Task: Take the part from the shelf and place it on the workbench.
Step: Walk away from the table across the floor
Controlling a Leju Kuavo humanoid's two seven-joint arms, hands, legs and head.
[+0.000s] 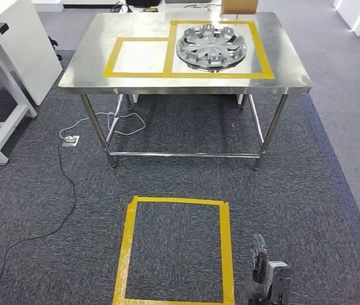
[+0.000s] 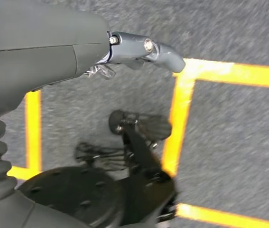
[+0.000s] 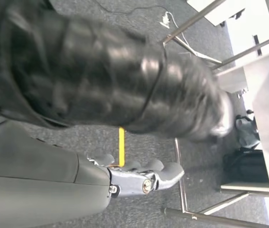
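Already on bench (image 1: 96,63) at 1 o'clock: part (image 1: 211,46), wide, rigid, prob light; grip by rim. Right hand (image 1: 260,260) and left hand (image 2: 143,50) both empty, fingers loose.

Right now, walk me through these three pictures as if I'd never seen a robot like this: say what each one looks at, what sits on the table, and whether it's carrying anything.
This is a two-legged humanoid robot with two arms, each ending in a hand. The wide picture is from a camera high on its body, looking forward and down. It shows a steel workbench marked with yellow tape, and a round silver wheel-like part lying inside the larger taped rectangle. On the carpet nearer the robot is a yellow taped square. The right hand hangs low at the bottom edge.

The other two pictures come from cameras at the wrists, so they look sideways or upside down. One shows the left hand above the carpet and floor tape. The other shows the right hand with the bench legs beyond it. Neither hand appears to hold anything.
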